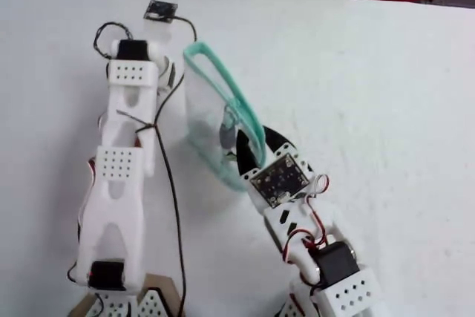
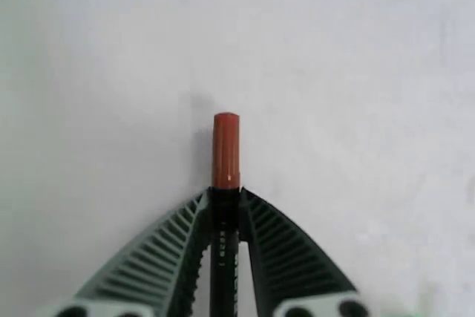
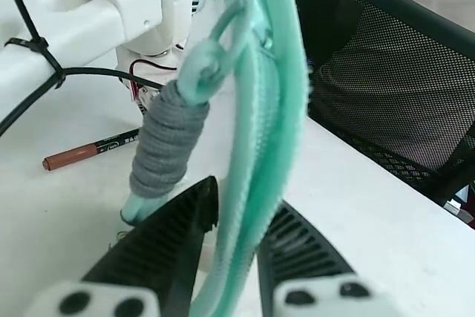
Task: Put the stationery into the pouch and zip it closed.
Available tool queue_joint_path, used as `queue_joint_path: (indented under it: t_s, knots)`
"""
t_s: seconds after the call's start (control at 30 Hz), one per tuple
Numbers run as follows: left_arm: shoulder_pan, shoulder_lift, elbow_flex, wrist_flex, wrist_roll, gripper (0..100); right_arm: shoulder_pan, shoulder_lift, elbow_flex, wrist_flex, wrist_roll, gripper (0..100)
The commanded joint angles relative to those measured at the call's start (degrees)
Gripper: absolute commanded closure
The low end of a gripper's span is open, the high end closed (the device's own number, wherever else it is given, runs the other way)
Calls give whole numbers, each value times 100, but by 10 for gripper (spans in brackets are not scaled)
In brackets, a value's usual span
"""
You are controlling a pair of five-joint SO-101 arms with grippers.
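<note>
The pouch (image 1: 211,109) has a clear body with a mint-green zipper band, and it stands on edge near the middle of the table (image 1: 371,72). Its pull tab (image 3: 167,146) is wrapped in grey. The right gripper (image 3: 237,206) is closed on the band. The left gripper (image 2: 223,194) clamps a pen (image 2: 225,146) (its cap is red-brown) low over the table toward the far edge.

Mint green along the zip band of the clear plastic pouch (image 3: 260,109), see-through elsewhere. Grey on the wound cord (image 3: 167,146) by its pale green zip pull. Reddish-brown cap and black barrel on the slim marker pen (image 2: 225,150). Dull grey-green with dark ribbing on the left tool (image 2: 224,197); black, likewise ribbed, on the right tool (image 3: 245,198). Plain white worktop (image 1: 371,72). White arm shells (image 1: 122,165) dotted with rows of small holes.
</note>
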Motion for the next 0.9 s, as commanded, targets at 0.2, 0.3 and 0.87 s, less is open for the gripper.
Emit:
queue_joint_path:
  t_s: [0.2,0.3,0.87]
  knots:
    - [75,-716,-501,686,589,973,40,40,167,22,18,978]
    - [40,-857,-457,721,703,975,40,40,167,22,18,978]
    - [242,-3064,2180,747,1037,976,48,40,167,13,18,978]
